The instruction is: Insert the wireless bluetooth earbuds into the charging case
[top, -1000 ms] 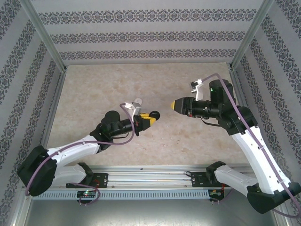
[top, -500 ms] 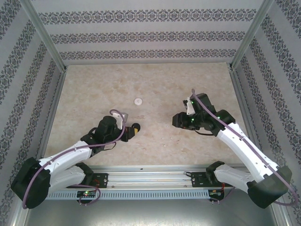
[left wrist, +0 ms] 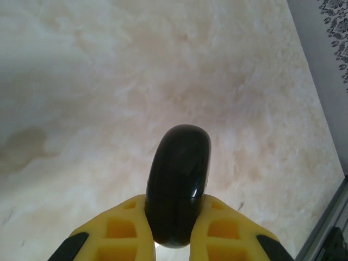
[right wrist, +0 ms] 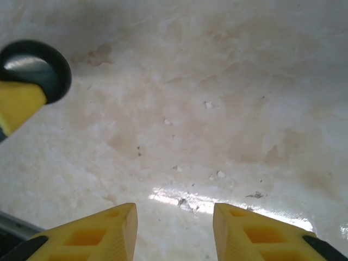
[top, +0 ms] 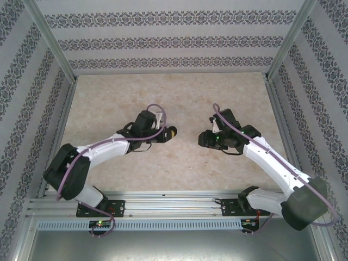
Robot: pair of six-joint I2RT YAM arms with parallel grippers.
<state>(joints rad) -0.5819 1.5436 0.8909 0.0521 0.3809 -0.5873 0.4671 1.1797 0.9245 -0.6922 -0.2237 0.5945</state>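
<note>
Within left pincer [left wrist: 174, 205], seemingly the charging case [left wrist: 180, 166]

Two white-and-black robot arms reach inward over a pale marbled table [top: 179, 95], boxed in by patterned walls [top: 174, 41] and an aluminium frame [top: 51, 46]. The left hand [top: 166, 133] points right, with a black rounded charging case [top: 173, 132] gripped at its yellow tip. The right hand [top: 203, 139] faces it across a short gap, a green light glowing just behind it. Purple cables [top: 155, 107] loop over both arms, whose bases sit on a metal rail [top: 174, 197] at the table's near edge.
</note>
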